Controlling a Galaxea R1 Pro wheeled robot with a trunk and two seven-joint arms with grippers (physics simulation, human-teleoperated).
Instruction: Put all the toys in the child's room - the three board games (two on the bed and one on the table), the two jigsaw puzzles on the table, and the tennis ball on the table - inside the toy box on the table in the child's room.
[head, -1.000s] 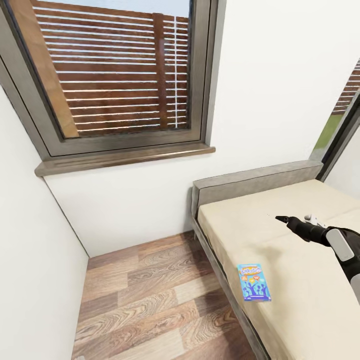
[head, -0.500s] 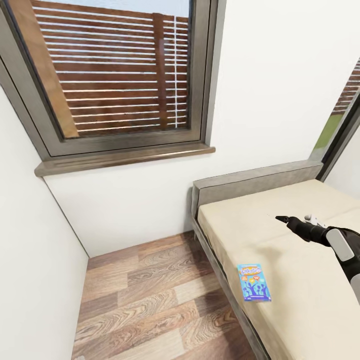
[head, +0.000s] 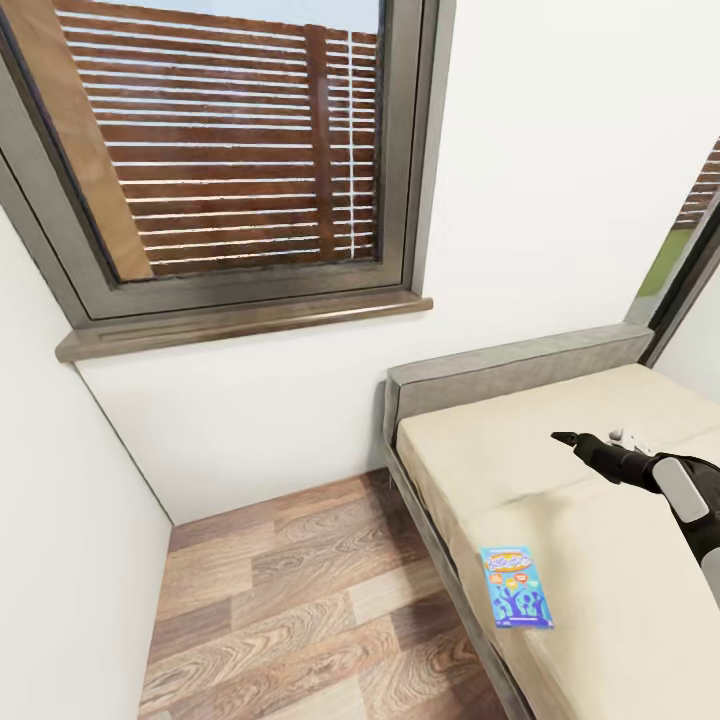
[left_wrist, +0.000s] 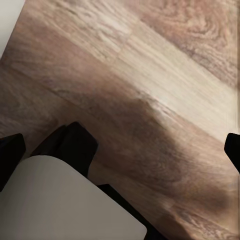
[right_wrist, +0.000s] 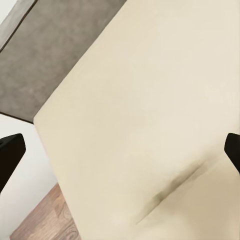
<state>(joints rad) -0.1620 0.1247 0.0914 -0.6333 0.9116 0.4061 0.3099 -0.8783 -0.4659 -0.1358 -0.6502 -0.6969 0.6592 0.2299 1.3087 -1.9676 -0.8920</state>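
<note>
Looking down from head height into a room corner, taking in the window (head: 230, 150), plank floor (head: 300, 600) and bed (head: 600, 560). Facing straight down from the left wrist, close over the floor (left_wrist: 165, 85). Hovering near above the mattress (right_wrist: 150, 110) from the right wrist, sharing bed and headboard (right_wrist: 55, 50) with the head view.

A board game (head: 517, 587) lay flat on the bed (head: 600, 560), close to its left edge and well in front of the headboard (head: 510, 372). The right gripper (head: 592, 441) hung over the mattress, behind and to the right of the game. Left of the bed ran the floor (head: 300, 610), and behind it a window (head: 220, 150) sat in the wall.
</note>
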